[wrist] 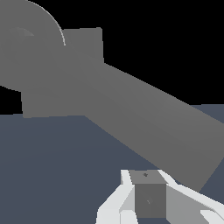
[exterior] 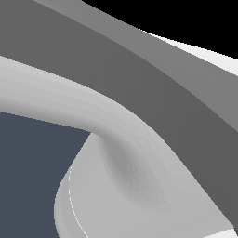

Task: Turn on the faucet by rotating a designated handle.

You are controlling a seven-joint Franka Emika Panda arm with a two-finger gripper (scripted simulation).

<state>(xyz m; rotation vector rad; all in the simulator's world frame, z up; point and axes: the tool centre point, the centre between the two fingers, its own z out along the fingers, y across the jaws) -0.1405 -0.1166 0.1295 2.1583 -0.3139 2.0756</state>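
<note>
In the wrist view the grey faucet shows its square plate point(wrist: 83, 43) with raised rings point(wrist: 26, 48). The handle point(wrist: 153, 118), a long straight grey bar, runs from the rings toward my gripper point(wrist: 150, 197). The white fingers stand apart, with a grey block showing between them. The bar's free end lies just beyond the fingertips; whether they touch it is unclear. The exterior view is filled by pale surfaces of my own body and a darker grey band seen very close, and the fingers cannot be made out there.
A dark blue-grey floor point(wrist: 57, 157) spreads under the faucet and the gripper. In the exterior view a pale curved part of the robot and a darker grey band point(exterior: 139, 79) cross the picture, with floor point(exterior: 32, 172) below.
</note>
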